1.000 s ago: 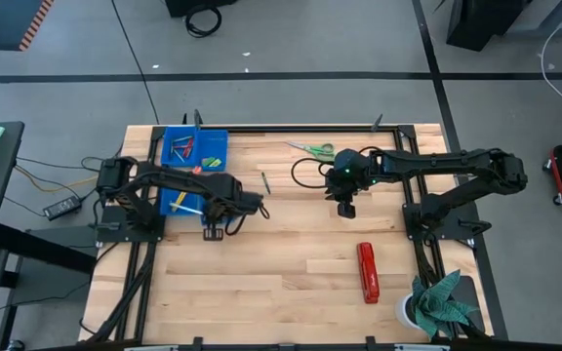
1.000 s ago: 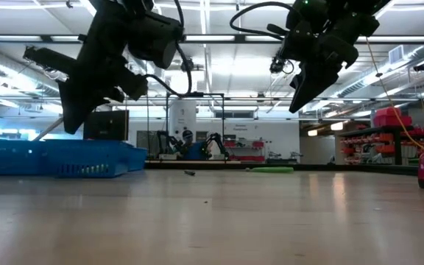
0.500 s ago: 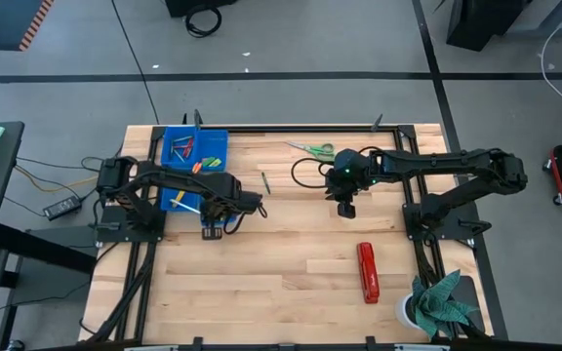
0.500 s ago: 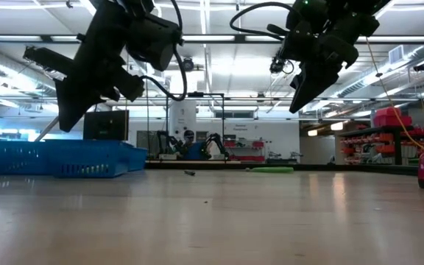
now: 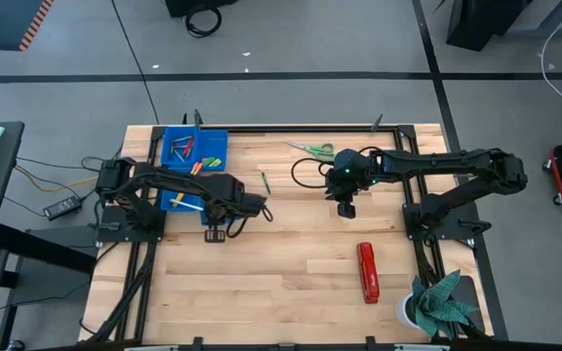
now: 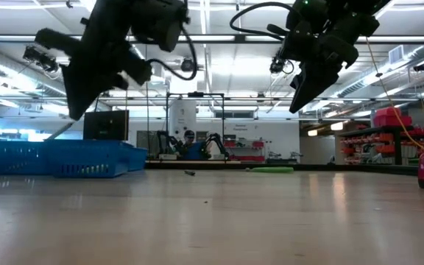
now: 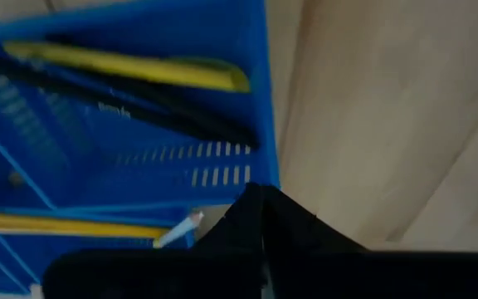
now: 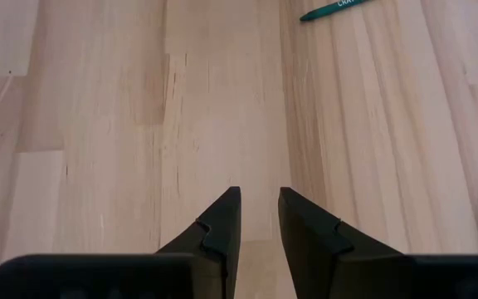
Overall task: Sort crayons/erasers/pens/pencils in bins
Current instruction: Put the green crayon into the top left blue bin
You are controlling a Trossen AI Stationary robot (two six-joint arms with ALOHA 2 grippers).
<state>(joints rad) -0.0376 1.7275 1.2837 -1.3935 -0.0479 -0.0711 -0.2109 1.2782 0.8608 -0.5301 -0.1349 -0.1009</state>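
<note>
Since a second ago the left gripper [image 5: 213, 234] has risen a little in the low view and now hangs beside the bins [image 5: 195, 148], just off their edge. Its fingers are closed together and hold nothing. In the near bin lie a yellow pencil [image 7: 131, 68] and a dark pen [image 7: 139, 104]. Another pencil [image 7: 65, 224] lies lower in the bins. The right gripper [image 8: 258, 220] hovers mid-table, fingers apart by a narrow gap, empty. A green crayon [image 8: 338, 8] lies on the table [image 5: 291, 283] ahead of it.

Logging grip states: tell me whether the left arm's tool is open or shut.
Shut. In the left wrist view the left tool shows its fingers pressed together, nothing between them, beside the blue bin.
</note>
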